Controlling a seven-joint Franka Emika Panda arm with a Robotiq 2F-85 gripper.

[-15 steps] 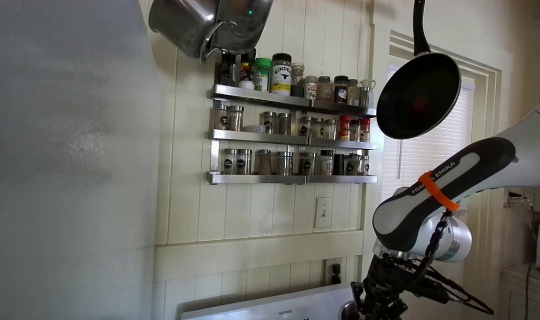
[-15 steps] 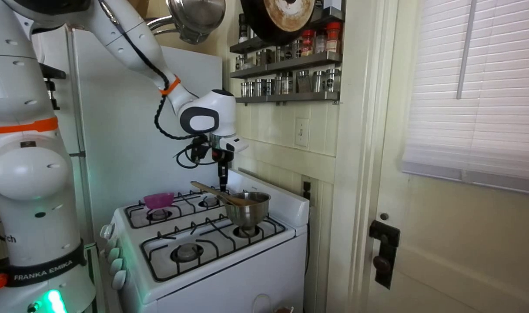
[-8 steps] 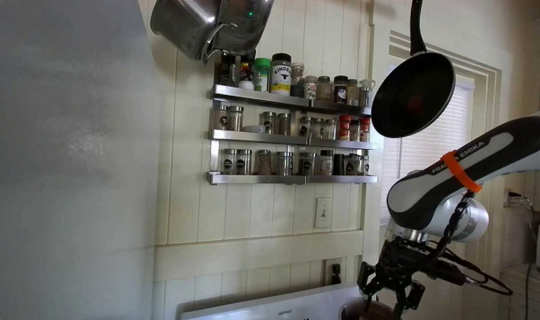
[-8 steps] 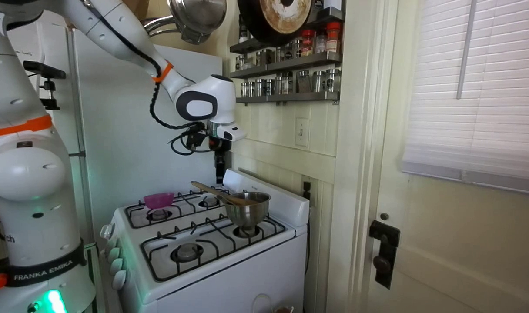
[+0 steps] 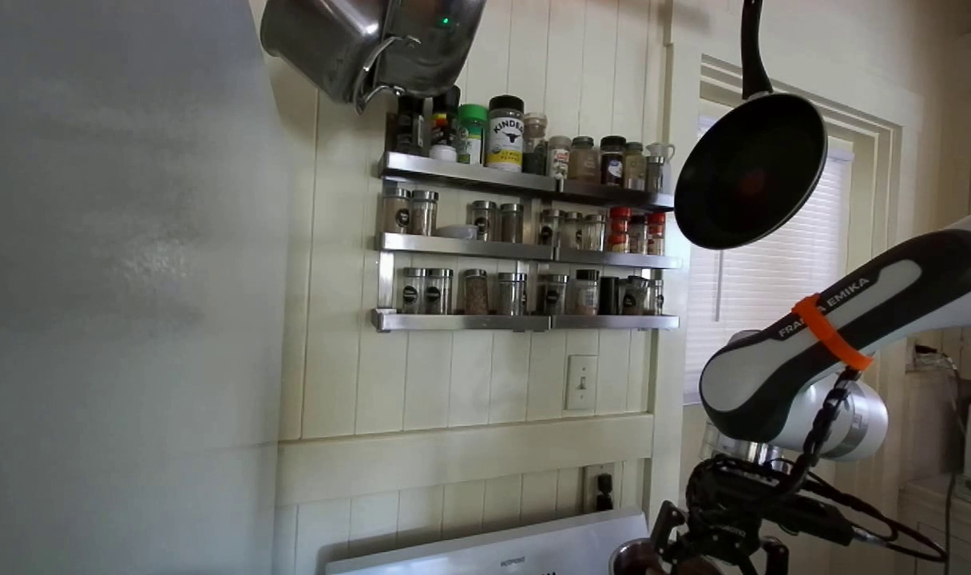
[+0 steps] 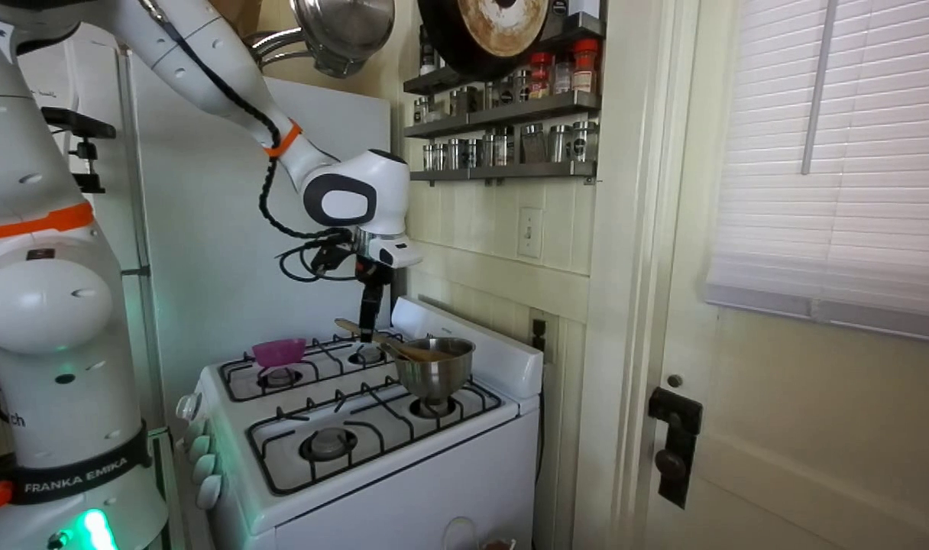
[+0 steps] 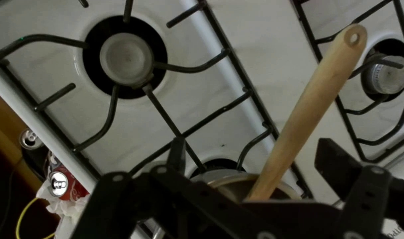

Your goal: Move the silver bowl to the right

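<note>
Compared with a second ago, the gripper has spread wider, and it hangs lower than half a second ago. The silver bowl has stayed put on the stove, near the corner that is back right as seen from the knobs. The jaws stand wide apart and hold nothing; in the wrist view the wooden spoon, leaning out of the bowl, shows between them, touching or not I cannot tell. The arm reaches over the stove, its gripper pointing down, slightly tilted.
</note>
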